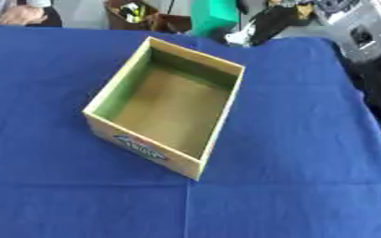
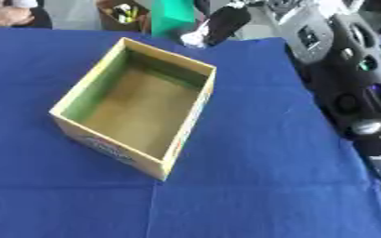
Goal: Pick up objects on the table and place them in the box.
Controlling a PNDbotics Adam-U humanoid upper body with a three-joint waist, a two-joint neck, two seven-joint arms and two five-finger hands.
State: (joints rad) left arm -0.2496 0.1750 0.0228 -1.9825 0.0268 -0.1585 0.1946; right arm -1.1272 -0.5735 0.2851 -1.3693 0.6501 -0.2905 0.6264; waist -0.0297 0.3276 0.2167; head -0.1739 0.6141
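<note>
- Blur hides much of the right hand [image 2: 225,21]: it shows only as a dark, elongated shape at the far edge of the counter [image 2: 267,186], and I cannot tell whether its fingers are spread or curled.
- A small pale thing [image 2: 198,38] sits at the lower tip of that hand. What it is, and whether the hand holds it, cannot be made out.
- The right arm [image 2: 348,93] runs back from the hand along the right side, black with a grey section and silver joints. It is cut off by the right edge of the view.
- The box [image 1: 218,114] is an open-topped cardboard one standing upright on the blue-covered counter, turned at an angle. It lies nearer the camera than the hand and to the hand's left, well apart from it.
- Its brown floor shows bare from wall to wall. The left inner wall looks greenish, and the near outer wall carries a printed label too smeared to read.
- Just left of the hand, held up by it over the counter, is a green block [image 2: 174,16], cut off at the top.
- Further left is a brown container [image 2: 125,13] with yellow and dark bits inside that I cannot identify.
</note>
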